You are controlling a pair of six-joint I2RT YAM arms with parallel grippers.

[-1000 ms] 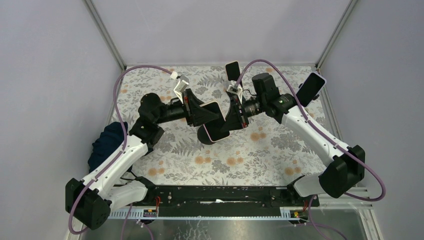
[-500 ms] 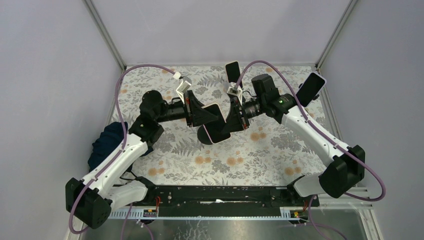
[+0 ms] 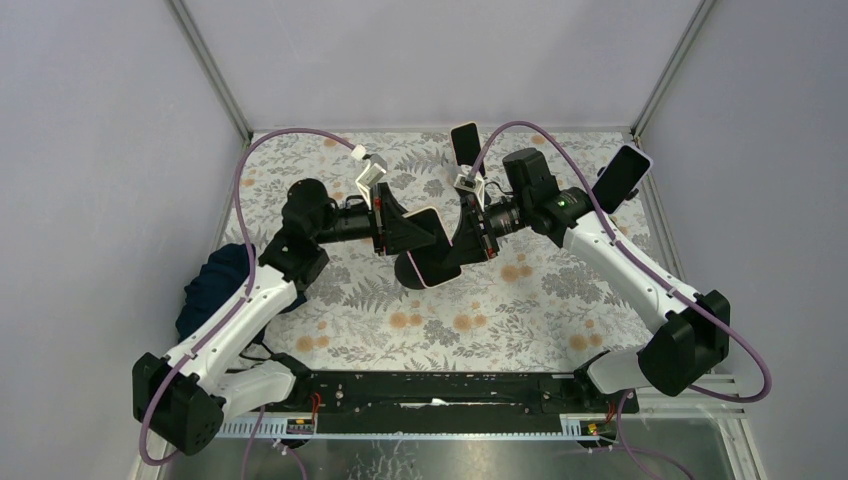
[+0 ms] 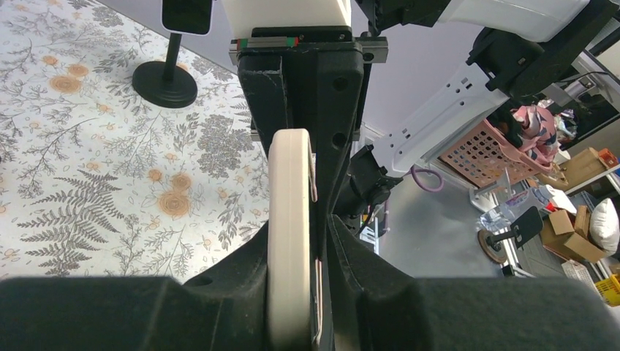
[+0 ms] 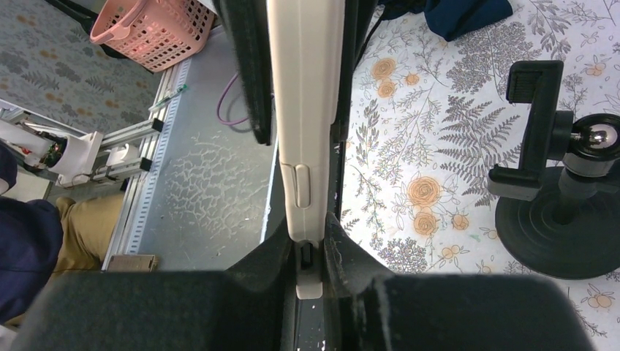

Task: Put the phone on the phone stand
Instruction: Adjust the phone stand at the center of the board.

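L gripper [image 4: 295, 245] is closing & R gripper [image 5: 308, 245] is clamped on opp. ends of the cream-cased slim phone [image 3: 437, 255], which is held edge-up betw. them over the floral-print table cover [image 3: 520, 305]. The black round-based clamp phone stand [image 5: 545, 139] is seen just beside it.

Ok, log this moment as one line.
phone: midair | left jaws: closing on phone | right jaws: shut on phone | phone stand: empty, below

Left hand [image 3: 424, 231] and right hand [image 3: 463, 240] face inward, tip to tip, the right clamped, the left still closing.
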